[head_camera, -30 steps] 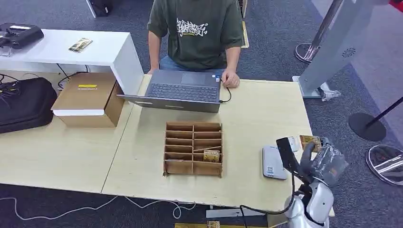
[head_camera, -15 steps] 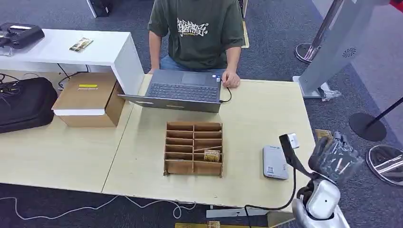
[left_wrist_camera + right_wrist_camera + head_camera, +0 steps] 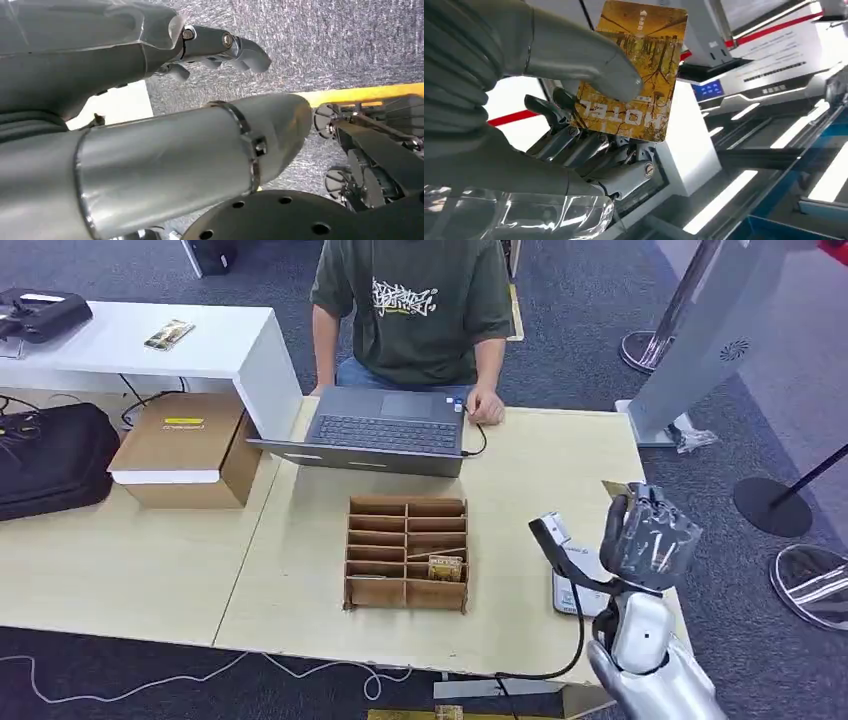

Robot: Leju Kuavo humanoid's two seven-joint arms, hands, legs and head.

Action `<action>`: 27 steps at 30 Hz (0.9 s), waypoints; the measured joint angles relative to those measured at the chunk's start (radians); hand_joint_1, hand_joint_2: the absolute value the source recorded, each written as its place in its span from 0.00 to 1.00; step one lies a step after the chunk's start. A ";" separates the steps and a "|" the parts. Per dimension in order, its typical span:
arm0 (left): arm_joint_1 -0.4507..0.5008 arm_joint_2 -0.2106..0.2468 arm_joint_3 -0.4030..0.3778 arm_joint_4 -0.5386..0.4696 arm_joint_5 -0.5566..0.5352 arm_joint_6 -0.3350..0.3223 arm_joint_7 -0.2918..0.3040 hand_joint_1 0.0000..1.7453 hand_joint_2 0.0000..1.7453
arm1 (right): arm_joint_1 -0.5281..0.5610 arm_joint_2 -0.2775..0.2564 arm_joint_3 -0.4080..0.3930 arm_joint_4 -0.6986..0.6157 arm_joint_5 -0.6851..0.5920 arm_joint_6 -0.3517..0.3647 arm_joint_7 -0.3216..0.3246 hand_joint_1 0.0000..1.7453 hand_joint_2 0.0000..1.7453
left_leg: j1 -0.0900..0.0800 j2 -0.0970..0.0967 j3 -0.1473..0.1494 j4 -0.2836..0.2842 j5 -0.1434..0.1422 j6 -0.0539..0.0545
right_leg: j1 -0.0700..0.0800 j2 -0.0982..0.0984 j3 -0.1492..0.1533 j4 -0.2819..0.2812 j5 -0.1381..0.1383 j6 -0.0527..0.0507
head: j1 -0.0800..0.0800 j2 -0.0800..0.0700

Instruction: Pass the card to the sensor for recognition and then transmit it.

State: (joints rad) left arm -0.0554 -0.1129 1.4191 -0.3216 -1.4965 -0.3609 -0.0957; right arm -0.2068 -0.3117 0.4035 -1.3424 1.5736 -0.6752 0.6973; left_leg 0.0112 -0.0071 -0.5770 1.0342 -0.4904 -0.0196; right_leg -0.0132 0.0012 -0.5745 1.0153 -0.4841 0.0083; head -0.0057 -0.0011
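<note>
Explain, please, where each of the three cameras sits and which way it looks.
Head view: high on the body, looking forward and down at the table; the right hand rises at lower right.
Left wrist view: behind the left hand, facing grey carpet.
Right wrist view: behind the right hand, facing upward at ceiling lights.
Shared: head and right wrist views both show the right hand holding the card.

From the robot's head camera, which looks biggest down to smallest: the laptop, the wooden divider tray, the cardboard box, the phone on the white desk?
1. Laptop.
2. and 3. Cardboard box and divider tray: they look about alike, so I won't rank them.
4. Phone, clearly the smallest, though it also lies farther from the camera.
</note>
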 joint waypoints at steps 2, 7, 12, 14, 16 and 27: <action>0.000 0.000 0.000 0.000 -0.003 -0.001 0.000 0.00 0.00 | -0.019 0.003 0.021 0.010 0.000 -0.001 -0.005 1.00 1.00 | 0.000 0.000 0.000 0.000 0.000 0.000 | 0.000 0.000 0.000 0.000 0.000 0.000 | 0.000 0.000; -0.002 0.006 -0.001 0.000 -0.017 -0.001 0.000 0.00 0.00 | -0.096 0.023 0.063 0.039 0.000 -0.001 -0.061 1.00 1.00 | 0.000 0.001 0.000 0.000 0.000 0.000 | 0.000 0.000 0.000 0.000 0.000 0.000 | 0.000 0.000; -0.003 0.011 -0.008 0.000 -0.026 0.005 0.000 0.00 0.00 | -0.175 0.071 0.072 0.081 0.000 -0.001 -0.152 1.00 1.00 | 0.000 0.000 0.001 0.000 0.001 0.000 | 0.000 0.000 0.000 0.000 0.000 0.000 | 0.000 0.000; -0.005 0.012 -0.016 0.000 -0.028 0.006 0.000 0.00 0.00 | -0.204 0.090 0.072 0.100 0.000 -0.001 -0.172 1.00 1.00 | 0.000 0.000 0.001 0.000 0.001 0.000 | 0.000 0.000 0.000 0.001 0.000 -0.001 | 0.000 0.000; -0.006 0.015 -0.018 0.000 -0.030 0.006 0.000 0.00 0.00 | -0.232 0.112 0.072 0.127 0.000 -0.001 -0.194 1.00 1.00 | 0.000 0.000 0.001 0.000 0.001 -0.001 | 0.000 0.000 0.000 0.001 0.000 -0.001 | 0.000 0.000; -0.013 0.026 -0.040 0.015 -0.038 0.008 0.000 0.00 0.00 | -0.402 0.195 0.049 0.299 -0.001 -0.001 -0.304 1.00 1.00 | 0.000 0.000 0.001 0.000 0.002 -0.001 | 0.000 0.000 0.000 0.001 0.001 -0.001 | 0.000 0.000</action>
State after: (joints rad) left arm -0.0685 -0.0874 1.3794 -0.3063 -1.5347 -0.3529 -0.0957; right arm -0.6093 -0.1167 0.4528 -1.0436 1.5728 -0.6760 0.3937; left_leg 0.0111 -0.0071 -0.5763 1.0346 -0.4887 -0.0207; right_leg -0.0133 0.0014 -0.5743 1.0161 -0.4830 0.0076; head -0.0057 -0.0011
